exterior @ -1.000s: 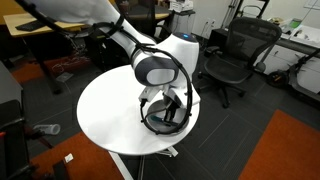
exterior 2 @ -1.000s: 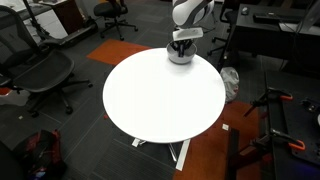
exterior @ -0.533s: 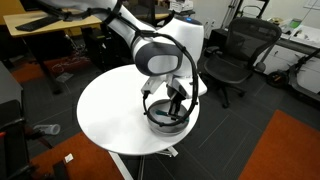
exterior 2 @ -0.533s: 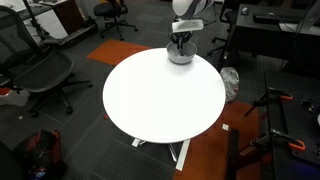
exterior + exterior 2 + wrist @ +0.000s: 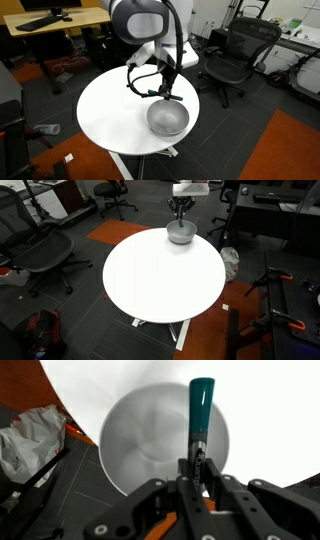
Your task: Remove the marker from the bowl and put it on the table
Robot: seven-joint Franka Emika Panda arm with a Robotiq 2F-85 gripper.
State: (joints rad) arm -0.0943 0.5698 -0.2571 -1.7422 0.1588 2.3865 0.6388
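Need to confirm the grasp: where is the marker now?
In the wrist view, the marker is gripped in the end effector, held above the bowl.

Black office chair (image 5: pixel 236 55) stood far right; wooden desk (image 5: pixel 60 18) far left; orange carpet patch (image 5: pixel 285 150) near right; crumpled white bag (image 5: pixel 30 445) lay on floor.

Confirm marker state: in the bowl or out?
Out. The hand holds the marker above the bowl, whose inside shows empty in the wrist view.
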